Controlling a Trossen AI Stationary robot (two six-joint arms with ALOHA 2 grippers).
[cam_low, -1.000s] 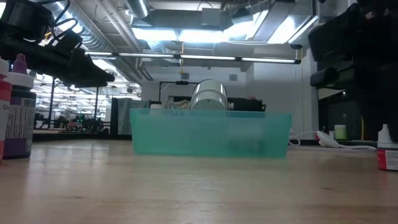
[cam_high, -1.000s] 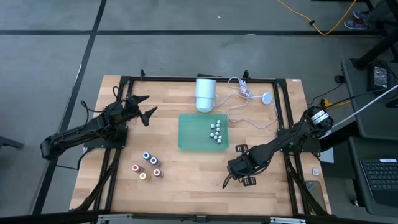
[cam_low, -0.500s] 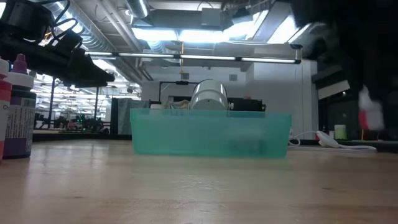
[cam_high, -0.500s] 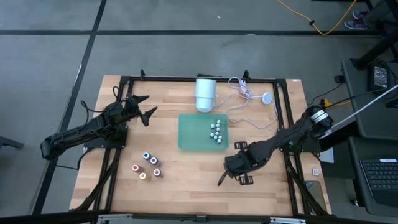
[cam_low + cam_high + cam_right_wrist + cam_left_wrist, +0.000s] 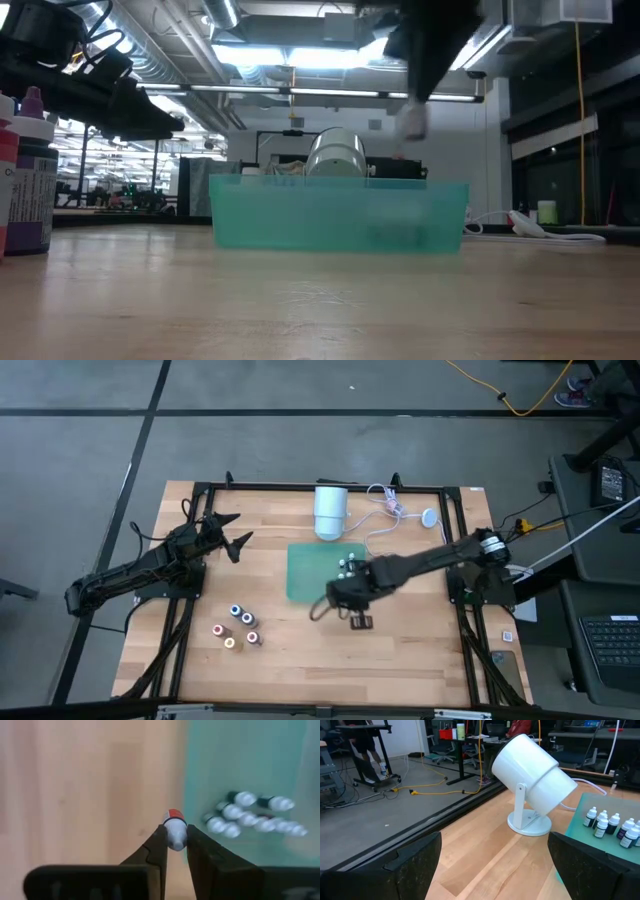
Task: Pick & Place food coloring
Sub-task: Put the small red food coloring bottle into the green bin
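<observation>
My right gripper (image 5: 322, 607) is shut on a tiny food coloring bottle (image 5: 174, 831) with a white cap and a red body. It hangs high over the wood, just off the near edge of the green tray (image 5: 310, 575). In the low view the bottle (image 5: 411, 122) shows blurred above the tray (image 5: 340, 215). Several white-capped bottles (image 5: 347, 569) stand upright in the tray. Several more with coloured tops (image 5: 238, 626) stand on the table at the near left. My left gripper (image 5: 232, 532) waits open at the far left, touching nothing. My right gripper pinches the bottle's white cap end (image 5: 175, 839) between its two fingertips (image 5: 159, 845). The fingers come from above, pointing steeply down. The red body (image 5: 173, 814) hangs below them, roughly upright and clear of the table and the tray.
A large white cylinder on a round foot (image 5: 331, 510) stands behind the tray, with a white cable (image 5: 395, 525) looping to its right. Two bottles (image 5: 28, 175) stand close to the low camera at the left. Bare wood lies near the front edge.
My right gripper has risen from the table's near right part and swung toward the left, as far as the tray's near edge. The red bottle has gone with it, from standing on the wood to hanging well above it.
</observation>
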